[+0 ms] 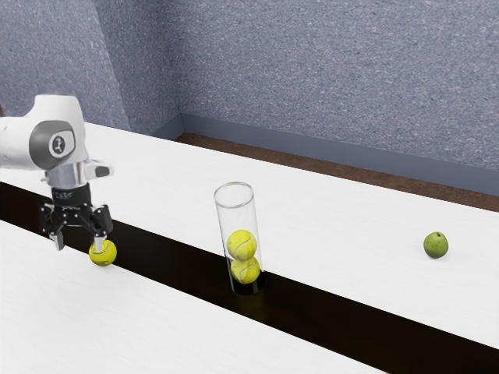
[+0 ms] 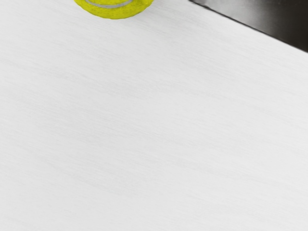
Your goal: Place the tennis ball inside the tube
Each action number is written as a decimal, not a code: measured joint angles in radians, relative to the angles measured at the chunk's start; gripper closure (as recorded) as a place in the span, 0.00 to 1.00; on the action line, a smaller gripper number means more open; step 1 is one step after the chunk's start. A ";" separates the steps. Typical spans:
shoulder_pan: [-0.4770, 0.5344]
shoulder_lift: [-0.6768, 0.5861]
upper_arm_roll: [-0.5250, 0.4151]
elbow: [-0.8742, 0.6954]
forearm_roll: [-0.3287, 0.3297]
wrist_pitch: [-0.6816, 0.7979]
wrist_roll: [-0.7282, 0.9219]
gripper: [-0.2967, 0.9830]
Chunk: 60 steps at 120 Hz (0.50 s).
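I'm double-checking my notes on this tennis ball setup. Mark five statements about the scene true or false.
1. The clear tube holds two tennis balls. True.
2. A third ball is outside the tube, beside the gripper. True.
3. The gripper is shut on that third ball. False: the gripper is open, its fingers apart, with the ball by one of them.
4. The green fruit lies on the white tabletop. True.
5. The tube's base stands on white. False: it stands on the dark strip.

An indoor room of unclear kind, with speckled blue-grey walls (image 1: 312,70), baseboard (image 1: 312,146) and brown floor (image 1: 312,162).
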 joint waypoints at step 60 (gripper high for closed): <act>0.048 0.161 -0.001 0.013 -0.086 0.259 0.071 0.24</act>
